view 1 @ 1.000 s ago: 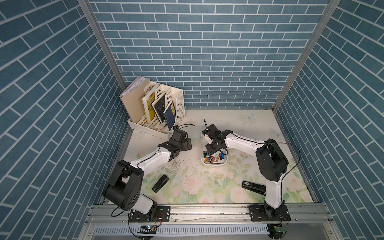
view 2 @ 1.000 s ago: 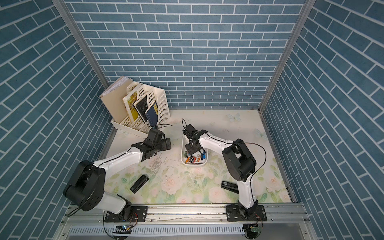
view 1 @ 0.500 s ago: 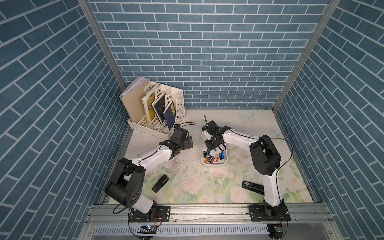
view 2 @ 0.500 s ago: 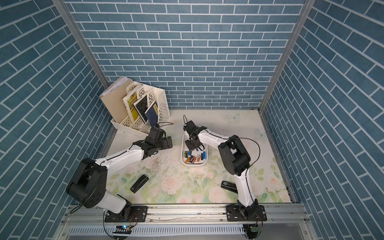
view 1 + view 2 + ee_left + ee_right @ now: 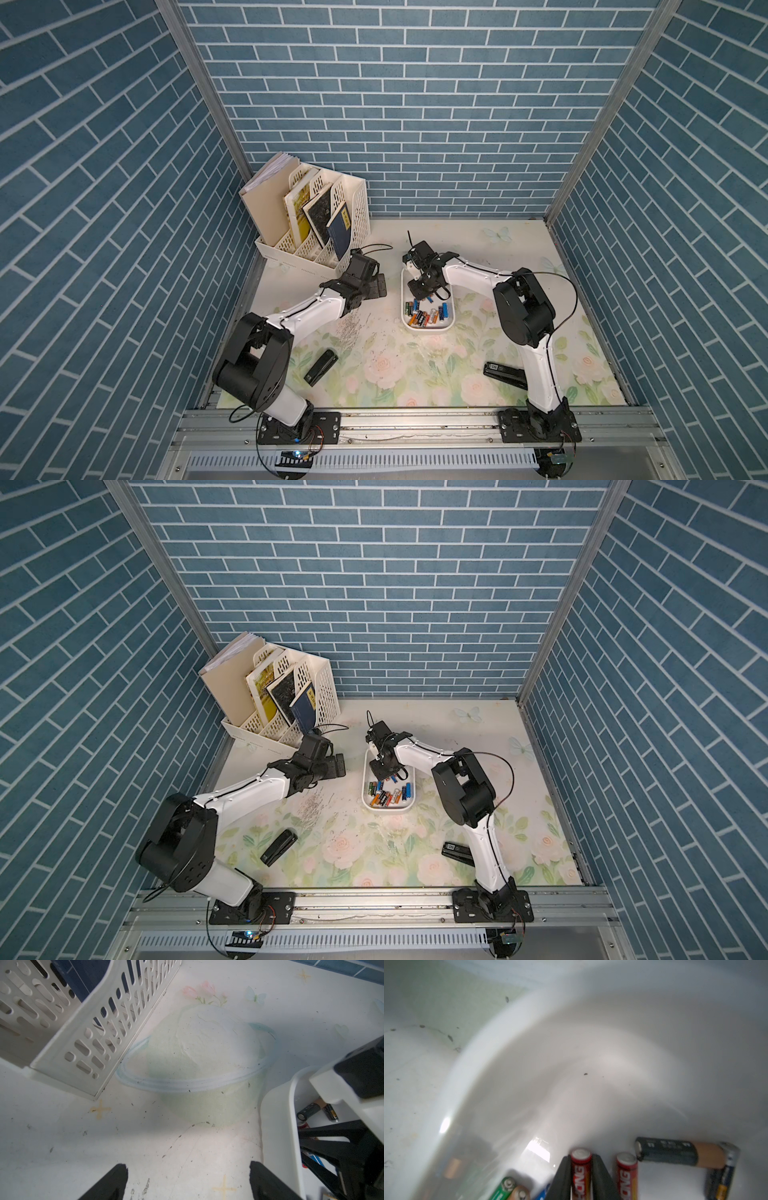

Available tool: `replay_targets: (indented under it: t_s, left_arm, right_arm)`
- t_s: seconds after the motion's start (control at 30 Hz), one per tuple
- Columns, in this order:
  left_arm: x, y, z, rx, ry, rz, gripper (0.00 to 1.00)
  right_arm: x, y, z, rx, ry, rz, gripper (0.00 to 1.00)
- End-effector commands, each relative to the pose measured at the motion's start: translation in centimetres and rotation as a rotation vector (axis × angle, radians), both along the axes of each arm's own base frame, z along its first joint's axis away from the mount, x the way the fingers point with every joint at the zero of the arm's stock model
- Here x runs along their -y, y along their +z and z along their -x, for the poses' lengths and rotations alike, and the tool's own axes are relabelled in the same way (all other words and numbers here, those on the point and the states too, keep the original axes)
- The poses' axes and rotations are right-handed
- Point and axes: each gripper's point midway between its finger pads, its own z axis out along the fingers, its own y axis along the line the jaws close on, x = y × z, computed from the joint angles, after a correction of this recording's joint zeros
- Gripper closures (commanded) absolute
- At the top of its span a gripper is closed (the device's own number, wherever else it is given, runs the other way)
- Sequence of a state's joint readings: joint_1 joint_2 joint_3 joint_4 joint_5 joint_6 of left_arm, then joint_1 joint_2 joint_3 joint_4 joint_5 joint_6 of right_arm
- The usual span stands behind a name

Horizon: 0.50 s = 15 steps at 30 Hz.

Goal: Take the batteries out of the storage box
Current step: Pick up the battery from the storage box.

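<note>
As right gripper [image 5: 581, 1158] clamps, red battery [image 5: 581, 1174] lies along jaws

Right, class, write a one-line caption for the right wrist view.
Right gripper pinching a red battery inside the white storage box.

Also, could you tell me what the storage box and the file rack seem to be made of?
The storage box looks like smooth, glossy white plastic: its curved wall catches soft highlights and reflects the batteries. The file rack looks like cream moulded plastic with a duller finish, its walls pierced by rows of oval slots.
</note>
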State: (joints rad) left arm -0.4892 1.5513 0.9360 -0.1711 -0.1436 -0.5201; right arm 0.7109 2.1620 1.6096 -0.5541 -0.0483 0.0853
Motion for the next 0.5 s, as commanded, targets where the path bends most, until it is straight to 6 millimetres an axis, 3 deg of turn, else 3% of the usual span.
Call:
replay_targets:
  t_s: [0.0, 0.47]
  left_arm:
    - [0.4, 0.4, -0.2, -0.01, -0.012, -0.003, 0.04]
    - [1.3, 0.7, -0.3, -0.021, -0.026, 0.005, 0.07]
  right_arm:
    - [-0.1, -0.3, 0.2, -0.023, 0.022, 0.0, 0.81]
    - [-0.3, 4.1, -0.7, 0.015, -0.014, -0.087, 0.85]
